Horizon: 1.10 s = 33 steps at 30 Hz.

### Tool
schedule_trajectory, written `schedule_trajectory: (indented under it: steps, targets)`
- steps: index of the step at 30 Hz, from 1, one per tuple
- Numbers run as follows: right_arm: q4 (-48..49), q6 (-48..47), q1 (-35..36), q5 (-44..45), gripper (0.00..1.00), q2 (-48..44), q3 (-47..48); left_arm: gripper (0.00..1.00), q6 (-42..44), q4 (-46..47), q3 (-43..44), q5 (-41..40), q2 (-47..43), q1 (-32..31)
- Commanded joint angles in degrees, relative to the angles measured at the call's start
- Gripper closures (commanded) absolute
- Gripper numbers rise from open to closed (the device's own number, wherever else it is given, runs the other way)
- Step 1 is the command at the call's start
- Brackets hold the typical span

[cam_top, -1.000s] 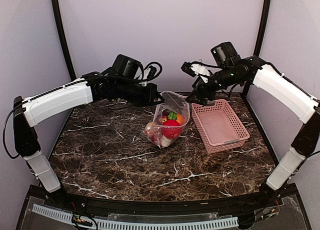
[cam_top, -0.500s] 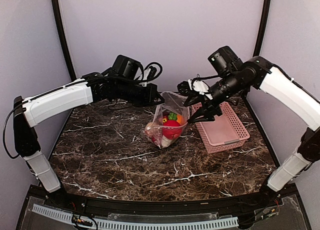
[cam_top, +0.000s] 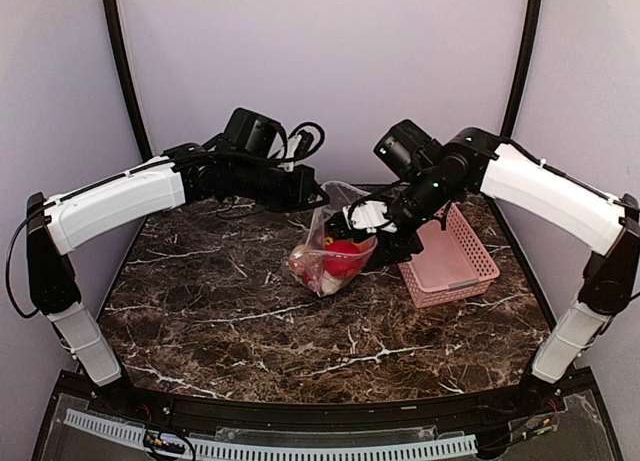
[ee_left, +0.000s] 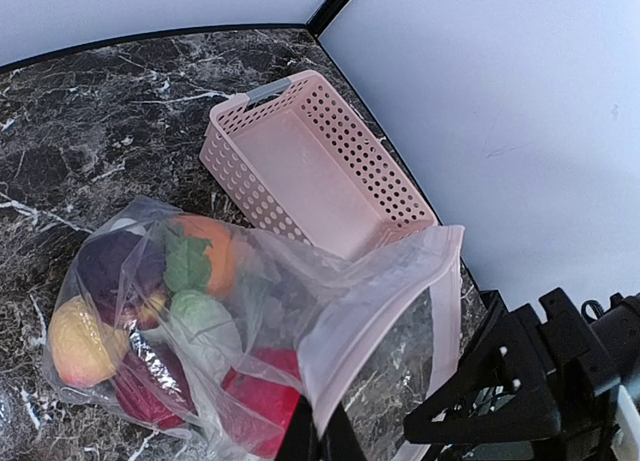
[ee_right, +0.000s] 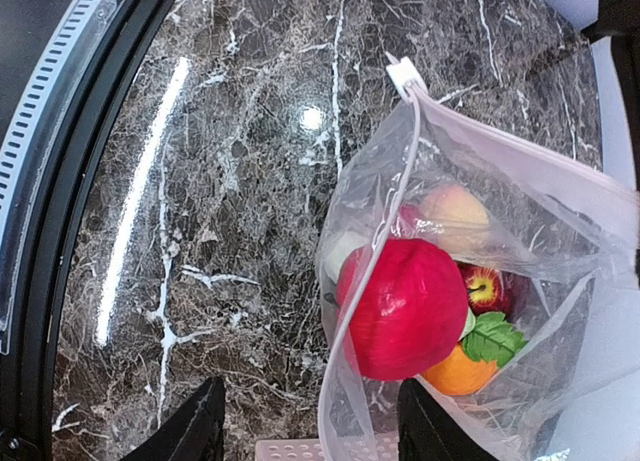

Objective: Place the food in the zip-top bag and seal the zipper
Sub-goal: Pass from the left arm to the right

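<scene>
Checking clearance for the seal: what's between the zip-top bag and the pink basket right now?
The right gripper, jaws open, sits between the zip-top bag and the pink basket in the top view; its wrist view shows the zipper running into the gap.

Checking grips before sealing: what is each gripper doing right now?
Left gripper: closed on the edge of the bag.
Right gripper: open, holding nothing.

Red, orange and maroon food [ee_right: 405, 306]; clear bag [ee_right: 520, 196]; pink basket [ee_left: 320, 171].
</scene>
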Motion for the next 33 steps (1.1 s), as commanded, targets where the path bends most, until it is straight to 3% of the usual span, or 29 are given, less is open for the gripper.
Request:
schedule_trajectory:
  steps: [1, 4, 8, 11, 14, 18, 20, 25, 33]
  targets:
    - [1.29, -0.35, 0.80, 6.03, 0.47, 2.37, -1.42, 0.99, 0.79, -0.31, 1.72, 1.03, -0.70, 0.42]
    - [0.90, -0.02, 1.10, 8.30, 0.59, 4.11, -0.02, 0.99, 1.25, -0.55, 1.67, 0.86, -0.93, 0.47]
    - [0.97, 0.30, 1.93, 9.54, 0.89, 5.67, 2.44, 0.99, 2.61, -1.10, 2.07, 0.09, -1.03, 0.67]
    - [1.93, 1.53, 2.22, 9.50, 1.00, 6.48, 5.41, 0.93, 5.75, 0.05, 0.93, -0.70, -2.63, 0.70]
    - [2.16, 3.32, 2.15, 8.77, 1.00, 7.48, 9.34, 0.82, 12.73, 2.27, -1.91, -6.03, -6.70, 0.71]
    - [2.88, 4.85, 2.10, 7.17, 1.00, 7.81, 12.12, 0.35, 19.27, 11.61, -13.44, -18.27, -21.05, 0.76]
    - [3.80, 5.63, 2.13, 6.72, 1.00, 7.81, 12.43, 0.25, 21.56, 17.96, -21.13, -19.58, -27.82, 0.77]
    - [6.45, 8.04, 2.05, 6.16, 1.00, 8.26, 11.69, 0.21, 20.13, 23.43, -34.38, -17.69, -36.20, 0.72]
    - [8.49, 11.83, 1.92, 5.84, 1.00, 9.07, 12.47, 0.33, 11.63, 36.04, -50.26, -8.16, -41.82, 0.70]
